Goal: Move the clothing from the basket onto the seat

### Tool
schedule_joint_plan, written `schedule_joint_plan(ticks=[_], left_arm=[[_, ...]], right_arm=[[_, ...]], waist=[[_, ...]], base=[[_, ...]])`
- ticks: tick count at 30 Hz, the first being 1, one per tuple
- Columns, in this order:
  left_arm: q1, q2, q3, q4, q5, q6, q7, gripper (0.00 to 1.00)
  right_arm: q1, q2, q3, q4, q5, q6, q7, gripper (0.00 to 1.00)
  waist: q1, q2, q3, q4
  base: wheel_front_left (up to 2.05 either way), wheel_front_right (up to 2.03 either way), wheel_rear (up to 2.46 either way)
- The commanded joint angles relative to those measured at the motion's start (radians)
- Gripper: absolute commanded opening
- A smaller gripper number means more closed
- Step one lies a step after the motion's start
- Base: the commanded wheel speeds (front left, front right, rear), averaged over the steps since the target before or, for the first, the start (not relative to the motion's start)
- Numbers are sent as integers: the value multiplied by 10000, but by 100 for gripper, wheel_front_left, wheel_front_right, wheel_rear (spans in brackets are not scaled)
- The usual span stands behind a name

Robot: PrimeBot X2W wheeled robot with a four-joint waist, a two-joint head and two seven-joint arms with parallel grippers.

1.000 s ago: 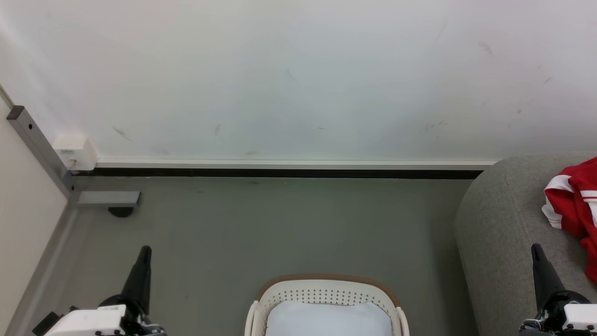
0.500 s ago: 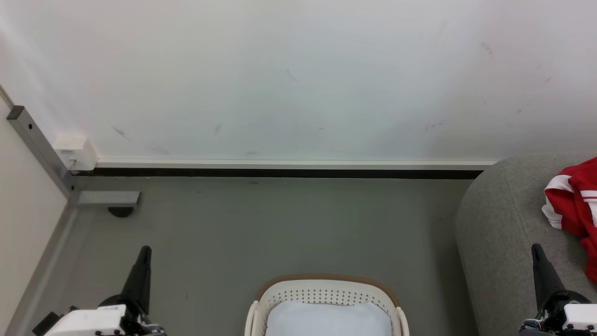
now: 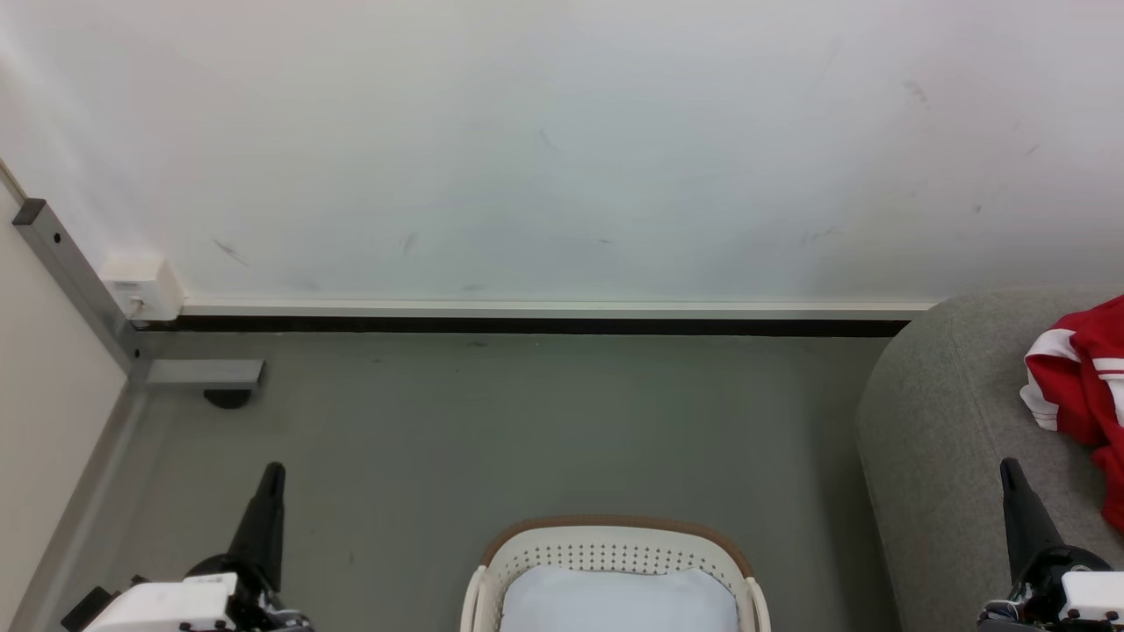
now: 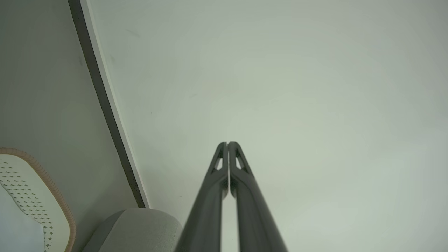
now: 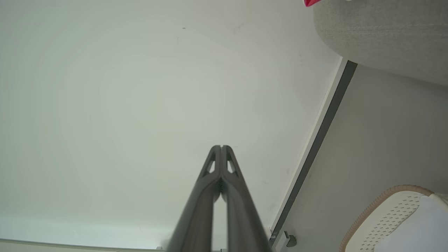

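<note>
The red clothing (image 3: 1084, 386) with white stripes lies on the grey seat (image 3: 944, 439) at the right edge; a red tip (image 5: 309, 2) shows above the seat (image 5: 381, 35) in the right wrist view. The cream basket (image 3: 615, 549) with its tan rim stands on the floor at the bottom centre, holding white padding (image 3: 619, 601). My left gripper (image 3: 274, 470) is shut and holds nothing, low at the left of the basket; its tips (image 4: 228, 143) meet before the wall. My right gripper (image 3: 1007, 463) is shut over the seat's front, fingers (image 5: 221, 147) pressed together.
A white wall with a dark baseboard (image 3: 527, 325) runs across the back. A grey metal post and foot (image 3: 198, 373) and a small white box (image 3: 140, 285) stand at the left. Grey floor (image 3: 527, 430) lies between the basket and the wall.
</note>
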Motion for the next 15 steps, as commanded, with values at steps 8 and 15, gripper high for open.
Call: schedule_joint_plan(ticks=[8,15], left_arm=[[-81,19,26,-42,-120,4,44,0],[-81,21,26,-42,-120,4,44,0]], right_arm=[[-44,-63,10,-42,68,-21,-59,0],[-43,-76,27,-45,58,-21,-74,0]], waist=[[0,0,0,0],[0,0,0,0]], base=[[0,0,0],[0,0,0]])
